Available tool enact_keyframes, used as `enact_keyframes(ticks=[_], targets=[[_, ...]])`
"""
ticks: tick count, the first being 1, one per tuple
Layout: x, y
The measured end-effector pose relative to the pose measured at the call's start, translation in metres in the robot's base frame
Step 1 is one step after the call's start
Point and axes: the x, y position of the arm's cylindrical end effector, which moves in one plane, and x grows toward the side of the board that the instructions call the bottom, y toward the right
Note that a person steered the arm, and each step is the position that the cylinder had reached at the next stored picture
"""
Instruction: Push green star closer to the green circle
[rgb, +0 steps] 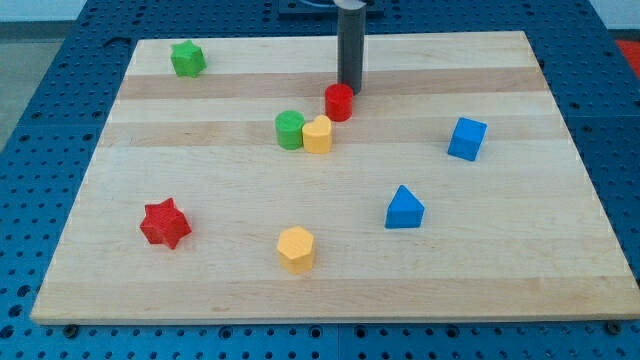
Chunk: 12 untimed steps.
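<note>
A straight, dark grey cylindrical rod is showing at the top centre of the frame, smooth and unmarked, its upper part cut off by the frame edge, ending below in my tip (349, 88).

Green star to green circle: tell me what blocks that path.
Nothing visible does. The green star sits at the view's top left, with bare board down to the green circle. My tip is beside the red cylinder.

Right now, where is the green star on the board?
The green star sits near the board's top-left corner in the camera view, alone, far up-left of the green circle and left of my tip.
</note>
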Motion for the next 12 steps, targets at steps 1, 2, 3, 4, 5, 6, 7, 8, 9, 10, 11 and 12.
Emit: enact_keyframes(ticks=[1,2,3,4,5,6,7,8,9,10,11,12], targets=[[0.023,-0.014],[0.015,-0.017],[-0.032,-0.028],[-0.084,-0.065],[-0.112,-0.121],[-0.125,-0.199],[-0.128,-0.256],[-0.101,-0.272],[-0.081,-0.274],[-0.081,-0.256],[-0.089,-0.244],[-0.086,-0.206]])
